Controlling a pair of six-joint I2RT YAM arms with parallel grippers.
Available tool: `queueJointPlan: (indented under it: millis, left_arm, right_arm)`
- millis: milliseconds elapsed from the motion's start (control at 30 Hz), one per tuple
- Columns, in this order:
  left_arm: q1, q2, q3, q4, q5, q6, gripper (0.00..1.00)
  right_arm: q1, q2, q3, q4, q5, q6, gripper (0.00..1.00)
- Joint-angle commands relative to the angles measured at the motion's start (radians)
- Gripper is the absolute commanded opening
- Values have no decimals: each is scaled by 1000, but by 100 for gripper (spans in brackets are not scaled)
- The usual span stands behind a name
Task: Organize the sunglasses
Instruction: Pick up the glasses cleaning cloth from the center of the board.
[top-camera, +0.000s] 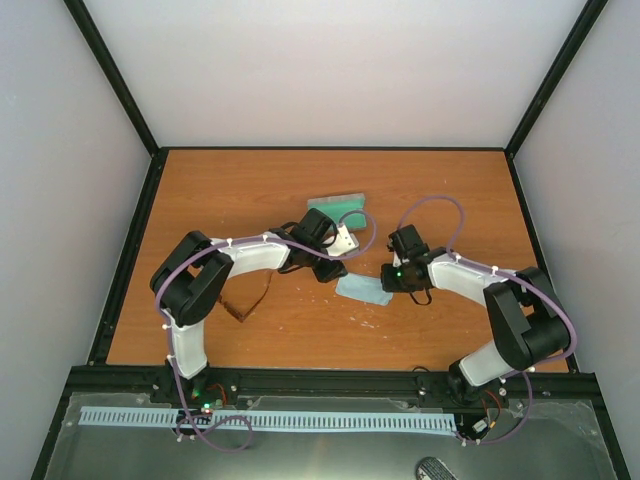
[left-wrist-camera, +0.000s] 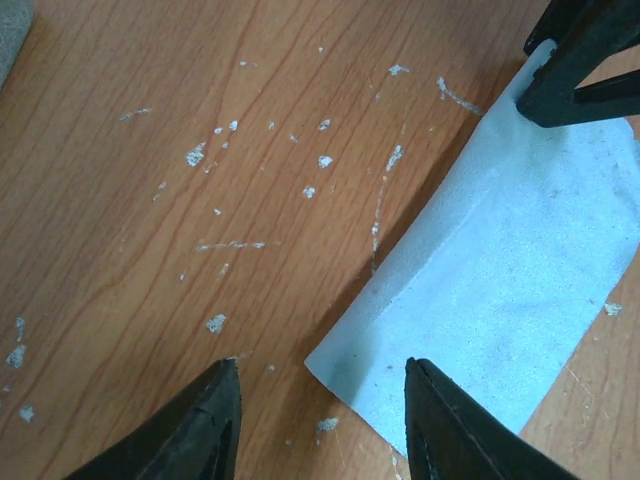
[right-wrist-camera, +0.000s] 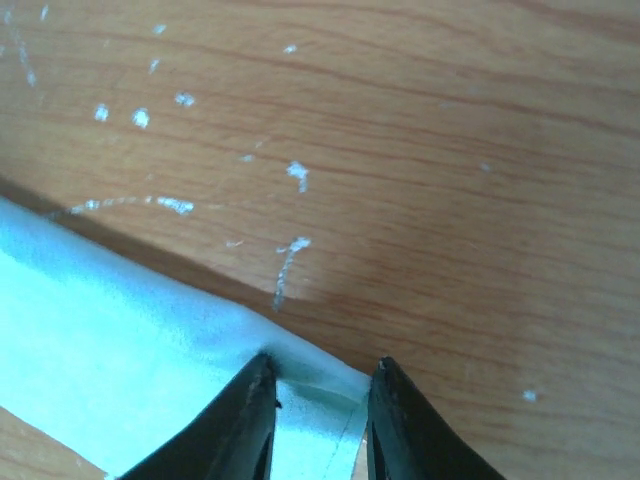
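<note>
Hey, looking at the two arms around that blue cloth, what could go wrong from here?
1. The right gripper has only a corner of the cloth between its fingers, so the cloth may slip out.
2. The left gripper is open close to the same cloth and to the right gripper's fingers, so they could collide.
3. The sunglasses lie beneath the left arm, which might knock them.

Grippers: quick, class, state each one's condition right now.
Left gripper: open, empty, over a corner of the blue cloth.
Right gripper: closing on the blue cloth, at its edge.
</note>
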Motion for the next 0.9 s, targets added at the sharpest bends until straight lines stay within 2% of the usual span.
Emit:
queueJointPlan:
  millis: [0, 100, 200, 367, 667, 767, 833, 867]
  left_arm:
    - [7, -1, 22, -3, 32, 13, 45]
    - [9, -3, 16, -9, 49, 16, 48]
    - [12, 8, 14, -16, 78, 21, 52]
    - [17, 38, 39, -30, 116, 18, 52]
    - [16, 99, 71, -28, 100, 29, 49]
    - [16, 107, 74, -25, 97, 30, 46]
    - [16, 112, 73, -23, 100, 30, 41]
    - [16, 113, 72, -24, 103, 30, 35]
  right_arm:
    - [3, 26, 11, -8, -18, -16, 19]
    - [3, 20, 5, -10, -19, -17, 9]
    - [3, 14, 1, -9, -8, -15, 5]
    - [3, 19, 6, -3, -12, -12, 3]
    - [3, 10, 4, -2, -15, -9, 3]
    - [3, 8, 0, -2, -18, -10, 3]
    - [2, 6, -1, 0, -19, -7, 3]
    - [2, 6, -2, 0, -19, -6, 3]
